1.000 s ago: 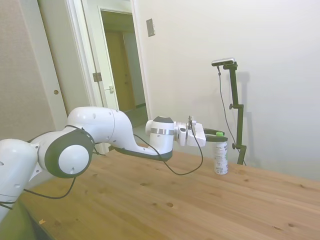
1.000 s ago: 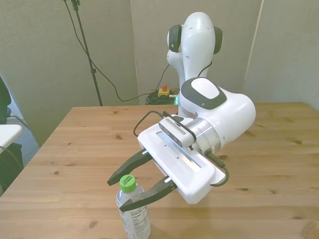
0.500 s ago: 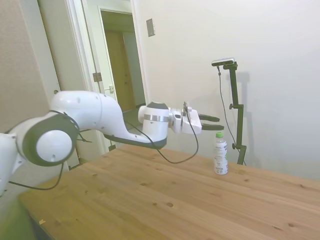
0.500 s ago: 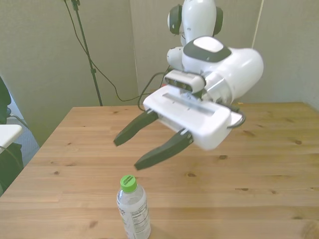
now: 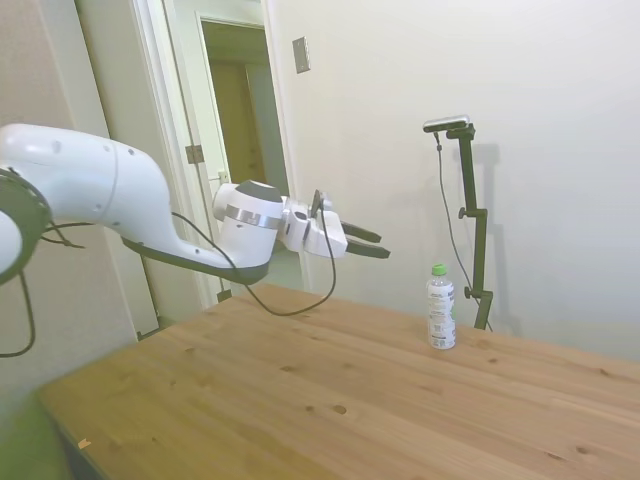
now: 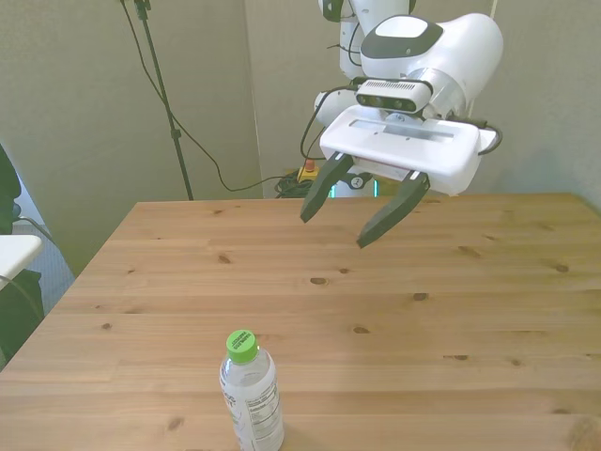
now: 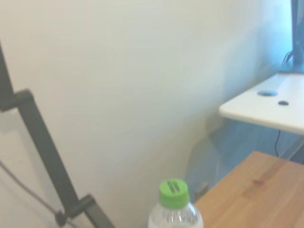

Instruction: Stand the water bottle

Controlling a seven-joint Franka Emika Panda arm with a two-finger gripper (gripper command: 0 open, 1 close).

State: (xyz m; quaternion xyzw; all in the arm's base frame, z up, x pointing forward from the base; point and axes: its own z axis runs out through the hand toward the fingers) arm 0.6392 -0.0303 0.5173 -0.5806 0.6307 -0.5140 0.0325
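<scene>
The water bottle [image 5: 440, 308] stands upright on the wooden table [image 5: 330, 380], clear with a green cap and a white printed label. In the front view the bottle [image 6: 251, 392] is near the table's front edge, left of centre. My gripper [image 5: 372, 243] hangs open in the air, well above the table and far back from the bottle, holding nothing. From the front the gripper [image 6: 344, 225] shows its two dark fingers spread wide. The wrist view catches the bottle's green cap and neck [image 7: 174, 201] from a distance.
A white side table [image 7: 266, 111] with small dark items stands beyond the wooden table's corner. An open doorway [image 5: 240, 140] lies behind the arm in the side view. A thin stand with a cable [image 6: 164, 103] rises at the front view's left.
The open gripper has drawn back from around the bottle's cap, rising and retreating toward the robot's base. The bottle stays standing where it was.
</scene>
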